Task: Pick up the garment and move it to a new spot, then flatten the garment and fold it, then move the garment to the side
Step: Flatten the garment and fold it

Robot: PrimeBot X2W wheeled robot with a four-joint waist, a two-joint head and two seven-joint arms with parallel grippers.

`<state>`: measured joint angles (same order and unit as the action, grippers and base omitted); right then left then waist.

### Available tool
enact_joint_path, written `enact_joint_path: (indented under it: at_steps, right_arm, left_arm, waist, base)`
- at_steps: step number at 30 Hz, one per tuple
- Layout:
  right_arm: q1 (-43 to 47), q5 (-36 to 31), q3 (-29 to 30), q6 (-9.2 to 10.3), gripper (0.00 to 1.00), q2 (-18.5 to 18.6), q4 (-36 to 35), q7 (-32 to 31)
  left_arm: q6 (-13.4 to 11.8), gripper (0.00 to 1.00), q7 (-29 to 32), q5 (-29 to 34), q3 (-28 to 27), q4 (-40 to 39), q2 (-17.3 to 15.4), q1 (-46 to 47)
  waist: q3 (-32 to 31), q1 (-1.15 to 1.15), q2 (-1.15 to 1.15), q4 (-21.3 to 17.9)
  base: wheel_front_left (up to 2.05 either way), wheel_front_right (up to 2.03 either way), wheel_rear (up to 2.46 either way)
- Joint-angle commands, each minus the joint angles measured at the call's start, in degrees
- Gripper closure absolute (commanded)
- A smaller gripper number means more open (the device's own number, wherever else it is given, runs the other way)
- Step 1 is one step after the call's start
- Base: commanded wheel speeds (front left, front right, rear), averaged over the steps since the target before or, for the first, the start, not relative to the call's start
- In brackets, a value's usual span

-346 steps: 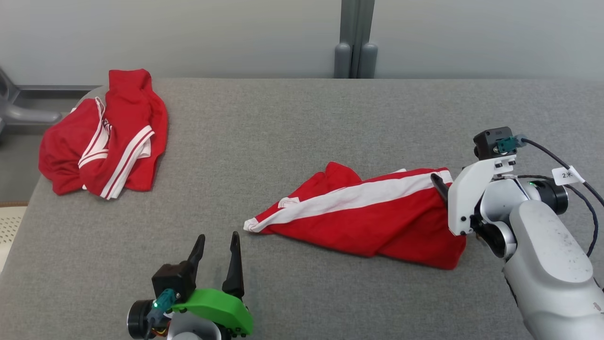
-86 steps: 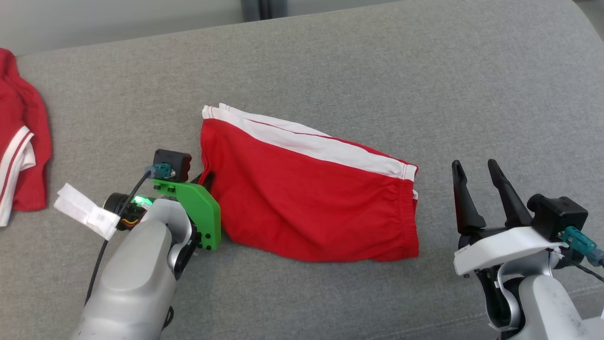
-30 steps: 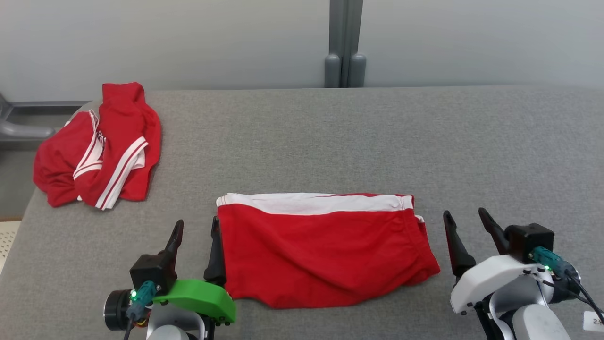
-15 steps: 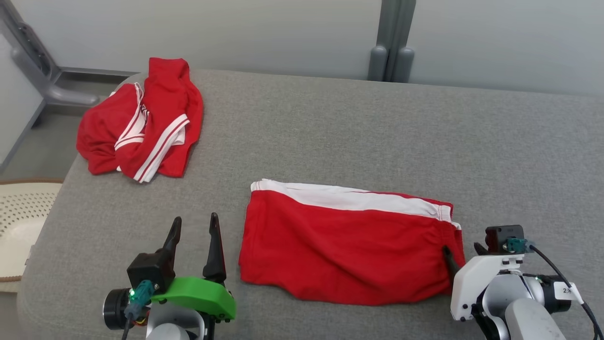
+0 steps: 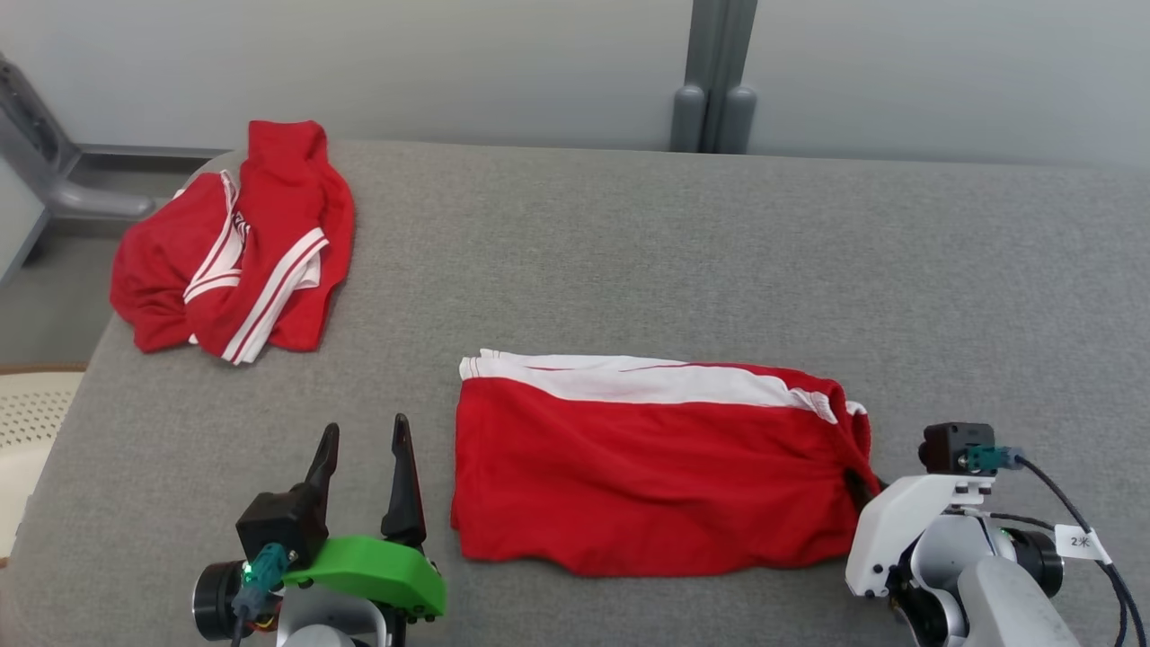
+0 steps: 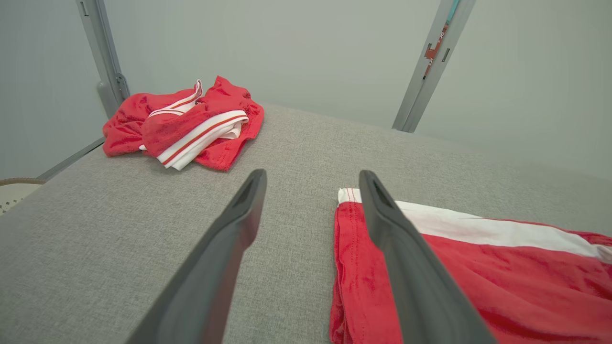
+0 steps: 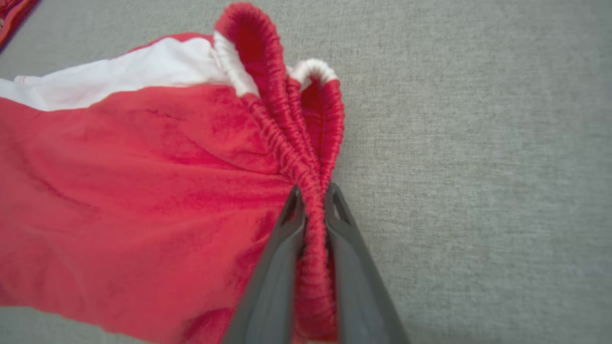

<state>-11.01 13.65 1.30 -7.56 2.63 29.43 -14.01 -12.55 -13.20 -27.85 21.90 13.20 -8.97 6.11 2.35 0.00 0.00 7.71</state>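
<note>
A: Change noted?
B: Right gripper (image 7: 311,196), spread a moment ago, now pinches the waistband (image 7: 282,138) of the red shorts (image 5: 647,467), lower centre of the head view. Left gripper (image 5: 364,440) spread, idle.
A: Implication?
B: Fold appears unfinished; folding the waistband end over to the left is likely next.

L gripper (image 5: 365,425) spread wide, pointing fwd — R gripper (image 7: 313,188) pinched tight, wrist low.

A crumpled red-and-white heap of clothing (image 5: 234,243) lies on the grey fabric desk (image 5: 629,252), well beyond the left pincer (image 5: 366,425) and off to its left. A pale perforated basket (image 5: 31,422) sits further left, past the desk's edge. Far ahead, a grey post (image 5: 714,81) stands against the wall (image 5: 359,63).
</note>
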Motion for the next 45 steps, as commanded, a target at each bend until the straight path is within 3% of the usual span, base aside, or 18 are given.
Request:
enact_joint_path:
  at_steps: [1,11,14,27,34,45]
  right_arm:
    - [-0.75,0.1,0.88,0.13,1.0,0.45,-0.42,0.14]
    - [2.42,-0.39,8.44,0.12,1.0,6.18,-9.13,-5.07]
    - [3.38,0.47,9.07,0.11,1.0,5.83,-11.44,-6.49]
    - [3.18,7.25,-0.82,0.1,1.0,0.94,-21.3,-6.91]
    - [0.66,9.5,-5.48,0.1,1.0,0.37,-18.08,-5.19]
    - [-4.63,9.82,-13.72,0.09,1.0,0.35,-6.26,-0.41]
  left_arm:
    - [0.05,0.0,-0.22,-0.03,0.0,-0.18,-0.06,-0.5]
    - [0.0,0.0,-0.16,-0.27,0.81,-0.03,0.31,-0.04]
    - [0.09,0.0,-0.24,-0.45,0.93,0.25,0.39,0.07]
    - [0.36,0.0,-0.33,-0.44,1.82,1.01,0.59,1.65]
    - [0.71,0.0,-0.4,-0.8,2.38,1.28,1.1,1.9]
    - [1.37,0.0,-0.93,-1.21,3.45,2.69,2.18,2.03]
  waist:
    - [-0.14,0.0,0.0,-1.82]
    - [0.32,0.0,0.0,-4.74]
    - [0.38,0.0,0.0,-4.91]
    - [0.08,0.0,0.0,-1.5]
    - [-0.26,0.0,0.0,2.09]
    - [-0.06,0.0,0.0,6.33]
  base:
    - [0.0,0.0,0.0]
    - [0.0,0.0,0.0]
    - [0.0,0.0,0.0]
    - [0.0,0.0,0.0]
    - [0.0,0.0,0.0]
    - [0.0,0.0,0.0]
